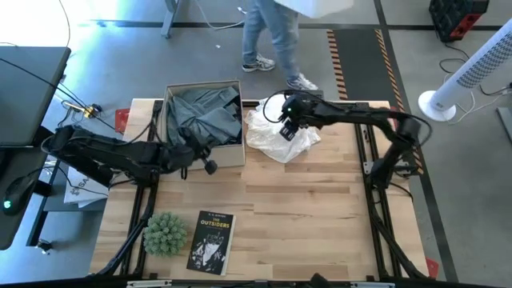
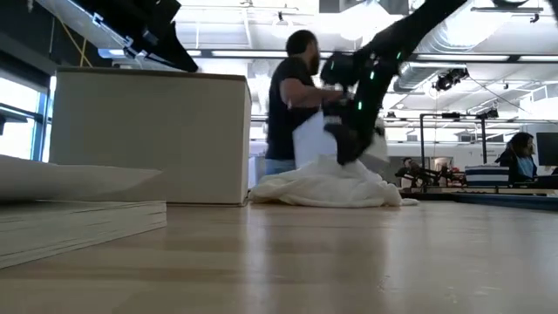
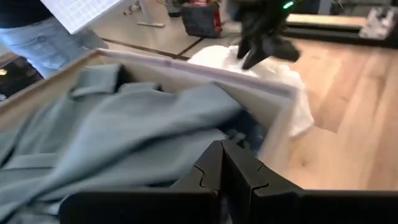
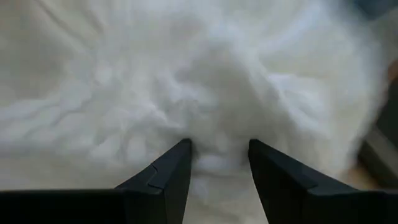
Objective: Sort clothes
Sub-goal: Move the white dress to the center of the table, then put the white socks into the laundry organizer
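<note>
Right hand (image 4: 219, 155) is moving fast above the white garment (image 1: 282, 138), fingers part open, tips not pressed into the cloth and no fold bunched between them; not yet pinched, so far as the right wrist view shows; the low view has the hand coming down from above onto the crest of the heap. The garment lies straight under the hand, so the coming move looks to turn on a plain squeeze and lift rather than any reach sideways; the heap has no clear long axis, a rumpled mound spread a little wider left to right than near to far. It rests on the surface (image 1: 320, 200) at the far side, its left edge touching or just beside the right wall of the cardboard box (image 1: 232, 155). Inside the box lies a grey-green shirt (image 1: 200, 116), filling most of it. Left hand (image 1: 210, 166) hangs at the near right corner of the box, fingers pressed together, holding nothing, over the shirt's edge; it is near the white garment but the box wall stands between, so the right arm is the better placed. Outward still: a book (image 1: 212, 242) and a green plant (image 1: 165, 233) at the near left, well apart from the work; a person (image 1: 276, 36) stands on the floor beyond the far edge.
</note>
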